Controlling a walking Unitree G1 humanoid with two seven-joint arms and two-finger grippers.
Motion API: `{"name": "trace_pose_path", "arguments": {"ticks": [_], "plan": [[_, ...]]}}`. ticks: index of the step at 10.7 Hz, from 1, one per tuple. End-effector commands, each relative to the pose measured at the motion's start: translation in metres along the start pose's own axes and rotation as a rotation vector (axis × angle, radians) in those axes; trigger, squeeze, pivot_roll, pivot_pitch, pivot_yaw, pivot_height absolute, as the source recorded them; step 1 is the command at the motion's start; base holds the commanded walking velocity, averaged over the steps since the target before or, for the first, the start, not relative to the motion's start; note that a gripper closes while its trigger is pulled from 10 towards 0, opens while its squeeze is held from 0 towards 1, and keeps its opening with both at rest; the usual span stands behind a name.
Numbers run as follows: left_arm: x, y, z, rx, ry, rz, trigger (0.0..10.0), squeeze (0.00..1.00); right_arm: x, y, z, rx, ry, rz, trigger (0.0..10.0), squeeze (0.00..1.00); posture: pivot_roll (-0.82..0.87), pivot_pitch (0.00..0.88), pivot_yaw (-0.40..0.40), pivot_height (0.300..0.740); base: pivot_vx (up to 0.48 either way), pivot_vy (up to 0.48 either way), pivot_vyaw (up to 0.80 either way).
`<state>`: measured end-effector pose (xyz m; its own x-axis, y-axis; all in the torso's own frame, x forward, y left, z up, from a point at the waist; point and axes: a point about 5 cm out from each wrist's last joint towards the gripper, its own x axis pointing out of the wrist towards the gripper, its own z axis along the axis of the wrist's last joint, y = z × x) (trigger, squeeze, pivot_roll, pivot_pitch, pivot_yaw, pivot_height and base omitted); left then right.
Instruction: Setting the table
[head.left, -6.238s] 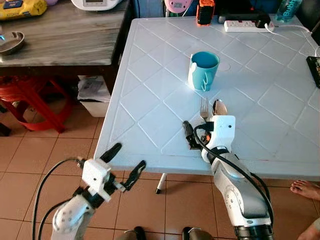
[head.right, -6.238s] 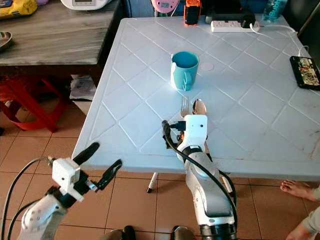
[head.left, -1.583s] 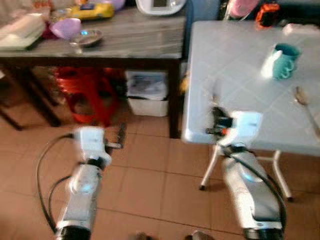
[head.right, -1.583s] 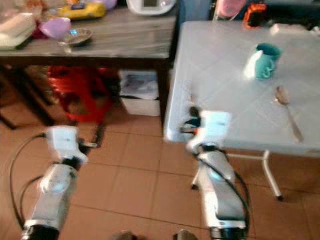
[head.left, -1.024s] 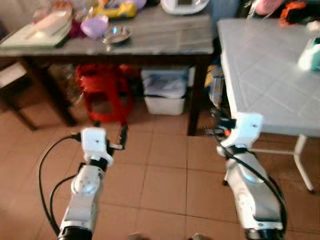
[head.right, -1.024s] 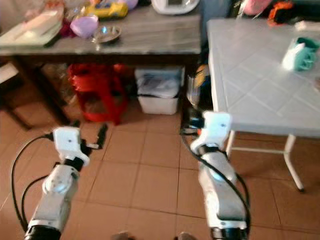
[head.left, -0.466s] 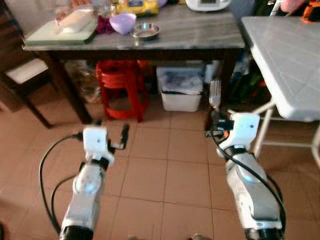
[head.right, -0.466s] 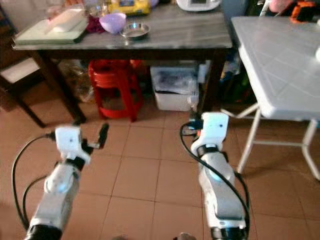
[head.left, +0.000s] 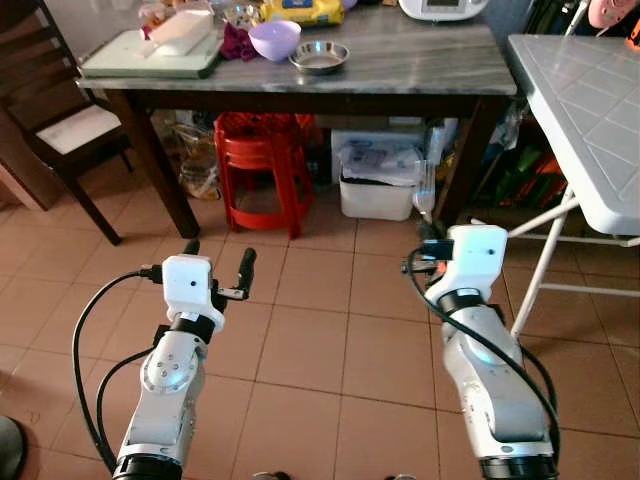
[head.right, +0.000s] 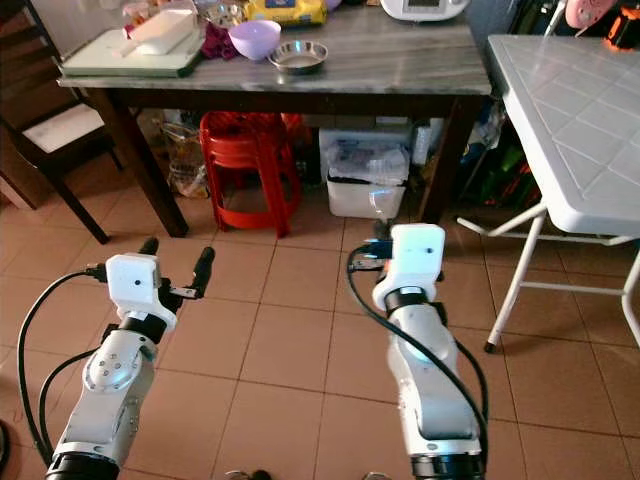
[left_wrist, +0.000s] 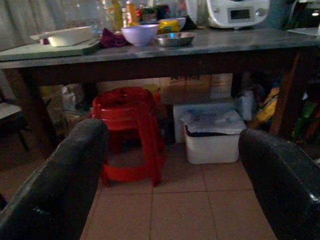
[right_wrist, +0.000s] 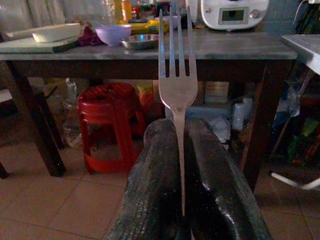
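Fork (right_wrist: 177, 80) pinched upright in right jaws (right_wrist: 181, 150); left jaws (left_wrist: 170, 165) wide apart, nothing held.

Home kitchen, tiled floor (head.left: 300, 350), bowls on sideboard (head.left: 400, 70)

Fork (right_wrist: 177, 85) handle between tool fingers (right_wrist: 155, 190)

Head views are bright and sharp, daylight glaring off the white table (head.left: 590, 120). Wrist views are dim, bluish and grainy.
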<state>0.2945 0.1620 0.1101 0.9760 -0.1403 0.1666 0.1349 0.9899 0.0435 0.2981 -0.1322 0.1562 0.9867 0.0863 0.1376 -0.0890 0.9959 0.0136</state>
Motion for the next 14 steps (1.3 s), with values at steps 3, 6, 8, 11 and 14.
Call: {"name": "trace_pose_path", "arguments": {"ticks": [3,6,8,11,14], "plan": [[-0.005,-0.0004,0.0028,-0.019,-0.019,-0.027,10.0,0.0,0.0,0.0016,0.0,-0.004,-0.005,-0.003,10.0,0.0,-0.07,0.139,0.062,0.74,0.273,0.0,0.0],[-0.0066,-0.0006,0.0021,-0.02,-0.013,-0.043,10.0,0.0,-0.0018,0.0035,0.0001,0.001,-0.019,0.002,10.0,0.0,-0.06,0.143,0.072,0.74,0.48,0.0,0.0],[-0.0067,-0.0011,0.0019,-0.018,-0.009,-0.052,10.0,0.0,-0.0032,0.0042,-0.0014,0.008,-0.012,0.004,10.0,0.0,-0.07,0.147,0.074,0.74,0.48,0.0,0.0],[-0.0069,-0.0038,0.0014,-0.02,-0.006,-0.064,10.0,0.0,-0.0044,0.0024,-0.0037,0.003,-0.005,-0.001,10.0,0.0,-0.07,0.151,0.076,0.74,0.48,0.0,0.0],[-0.0066,-0.0059,0.0011,-0.021,-0.005,-0.069,10.0,0.0,-0.0051,0.0015,-0.0038,-0.001,-0.006,-0.002,10.0,0.0,-0.07,0.152,0.074,0.74,0.48,0.0,0.0]]}}
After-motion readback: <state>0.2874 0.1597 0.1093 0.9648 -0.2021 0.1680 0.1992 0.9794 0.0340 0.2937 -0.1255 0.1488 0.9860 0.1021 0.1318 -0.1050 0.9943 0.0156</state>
